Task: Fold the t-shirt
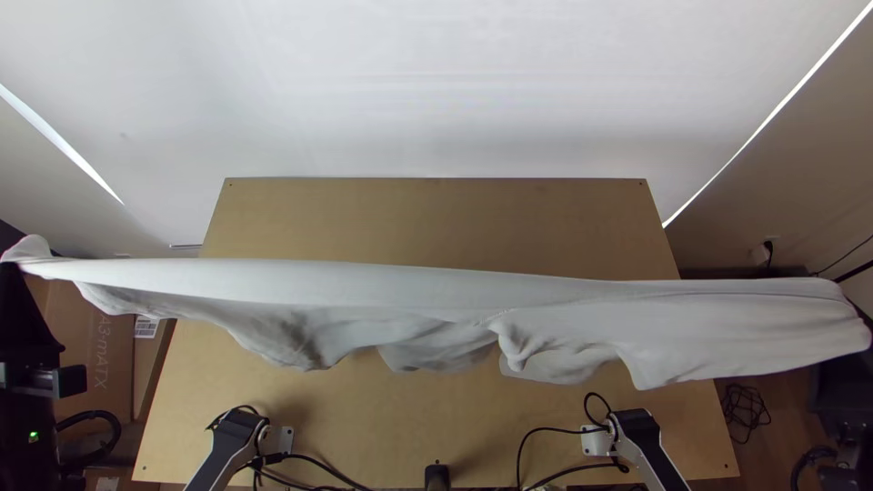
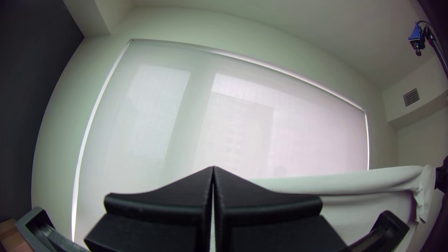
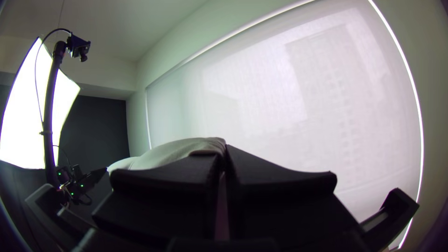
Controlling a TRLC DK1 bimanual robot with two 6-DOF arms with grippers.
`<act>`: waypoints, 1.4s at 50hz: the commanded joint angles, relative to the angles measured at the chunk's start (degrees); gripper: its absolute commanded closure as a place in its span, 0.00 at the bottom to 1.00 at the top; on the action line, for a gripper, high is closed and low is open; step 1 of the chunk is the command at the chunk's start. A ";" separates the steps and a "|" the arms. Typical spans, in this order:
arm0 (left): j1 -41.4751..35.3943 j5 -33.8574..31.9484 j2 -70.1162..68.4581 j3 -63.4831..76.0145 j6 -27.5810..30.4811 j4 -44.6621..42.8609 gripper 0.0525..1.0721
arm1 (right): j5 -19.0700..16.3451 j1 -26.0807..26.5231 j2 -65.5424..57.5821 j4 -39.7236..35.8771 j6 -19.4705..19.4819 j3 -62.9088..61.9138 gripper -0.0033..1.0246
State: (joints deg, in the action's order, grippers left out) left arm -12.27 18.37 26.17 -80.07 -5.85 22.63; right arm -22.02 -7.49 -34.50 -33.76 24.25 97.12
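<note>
The white t-shirt (image 1: pixel 409 291) hangs stretched across the top view above the table, its upper edge nearly straight and its lower edge in loose, uneven folds. At the far left, my left gripper (image 1: pixel 13 284) is shut on one end of the cloth. My right gripper (image 1: pixel 841 371) holds the other end at the far right, partly under the fabric. In the left wrist view, my left gripper (image 2: pixel 213 171) has its fingers together, with the t-shirt (image 2: pixel 354 183) stretching beyond. In the right wrist view, my right gripper (image 3: pixel 224 148) is shut beside the bunched t-shirt (image 3: pixel 172 151).
The wooden table (image 1: pixel 427 218) lies beneath the cloth, bare along its far side. Black cables (image 1: pixel 327 471) run along its near edge by the arm bases. A cardboard box (image 1: pixel 91 350) stands left of the table, and a coiled cable (image 1: pixel 746 414) lies to the right.
</note>
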 commanded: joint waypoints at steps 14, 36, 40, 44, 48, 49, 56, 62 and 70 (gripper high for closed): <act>3.31 2.46 -2.88 -5.80 -0.75 2.42 0.98 | 3.65 -0.07 2.16 -2.54 3.35 8.96 0.98; 7.00 -5.28 -10.35 8.79 -9.27 17.97 0.98 | 3.56 -2.97 9.45 -8.61 5.02 -13.89 0.98; 6.74 -6.07 -11.06 13.54 -9.89 18.32 0.98 | 3.65 -4.64 10.95 -7.29 5.11 -21.97 0.98; 5.94 -6.59 -10.53 17.67 -9.97 16.92 0.98 | 3.74 -5.08 10.77 -4.83 5.02 -27.86 0.98; 4.89 -7.21 -9.12 21.63 -10.15 13.93 0.98 | 3.74 -5.52 9.98 -1.31 4.93 -33.05 0.98; 4.71 -7.47 -8.77 22.68 -10.15 13.14 0.98 | 3.74 -5.61 9.80 -0.17 4.93 -34.37 0.98; 3.66 -7.82 -3.67 28.39 -10.24 5.05 0.98 | 3.74 -5.61 6.55 8.97 5.19 -42.10 0.98; 3.40 -9.32 2.92 31.56 -10.33 -2.77 0.98 | 3.65 -5.61 0.05 14.95 5.54 -45.53 0.98; 3.75 -10.99 14.26 33.58 -10.76 -11.56 0.98 | 3.65 -4.73 -11.82 20.22 5.46 -46.14 0.98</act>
State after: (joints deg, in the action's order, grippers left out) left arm -8.80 7.94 34.61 -48.03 -15.35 15.94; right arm -18.87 -12.95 -39.99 -16.64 28.53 51.55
